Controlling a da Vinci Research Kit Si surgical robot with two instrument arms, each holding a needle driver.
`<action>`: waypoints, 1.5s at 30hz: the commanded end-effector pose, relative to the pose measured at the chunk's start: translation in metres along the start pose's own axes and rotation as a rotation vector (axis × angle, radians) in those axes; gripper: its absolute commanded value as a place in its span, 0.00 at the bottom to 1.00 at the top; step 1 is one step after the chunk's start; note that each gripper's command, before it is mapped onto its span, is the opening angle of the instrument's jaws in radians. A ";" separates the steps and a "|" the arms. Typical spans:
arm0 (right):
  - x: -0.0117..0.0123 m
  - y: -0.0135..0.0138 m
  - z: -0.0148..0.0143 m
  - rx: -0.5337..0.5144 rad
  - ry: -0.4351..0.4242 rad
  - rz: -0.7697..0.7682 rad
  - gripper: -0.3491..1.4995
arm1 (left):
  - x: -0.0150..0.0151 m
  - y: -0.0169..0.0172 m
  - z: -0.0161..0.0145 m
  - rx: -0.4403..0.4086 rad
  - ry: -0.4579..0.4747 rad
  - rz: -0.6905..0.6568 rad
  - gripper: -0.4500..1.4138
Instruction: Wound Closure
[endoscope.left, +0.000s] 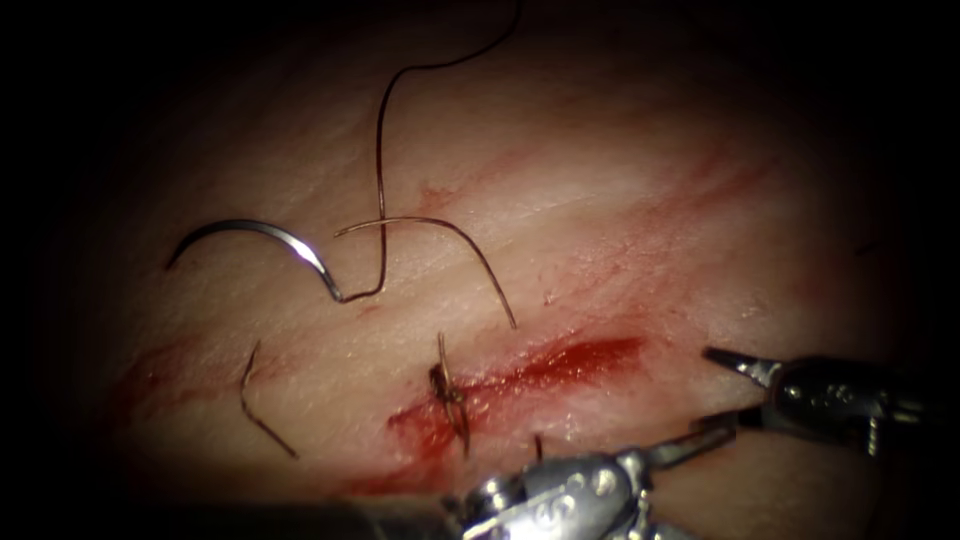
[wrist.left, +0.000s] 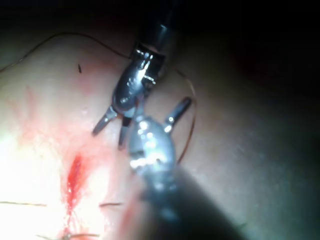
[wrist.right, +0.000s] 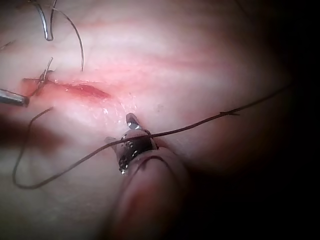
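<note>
Surgical training bench, lab setting. Evidence: a slab of pale tissue (endoscope.left: 600, 200) lies under a narrow pool of endoscope light, dark all round. It carries a short cut (endoscope.left: 560, 365) wet with red fluid, one knotted stitch (endoscope.left: 448, 390) across it. A curved needle (endoscope.left: 260, 245) with thread (endoscope.left: 380, 180) lies loose on the surface. Two small steel wristed tools enter the field.

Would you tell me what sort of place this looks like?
Likely a surgical training bench: tissue with a cut, a loose needle and thread lying on it, two open tools, left and right.
</note>
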 end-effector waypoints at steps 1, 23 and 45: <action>-0.0002 -0.0005 0.0009 0.004 0.002 0.001 0.96 | -0.0007 0.0000 0.0005 -0.001 0.000 -0.003 0.67; -0.0001 -0.0010 0.0009 0.006 0.004 0.001 0.96 | -0.0023 0.0010 0.0073 -0.091 0.002 -0.058 0.50; -0.0002 -0.0012 0.0005 0.008 0.004 0.000 0.95 | 0.0011 -0.0047 -0.0044 0.072 0.033 0.028 0.00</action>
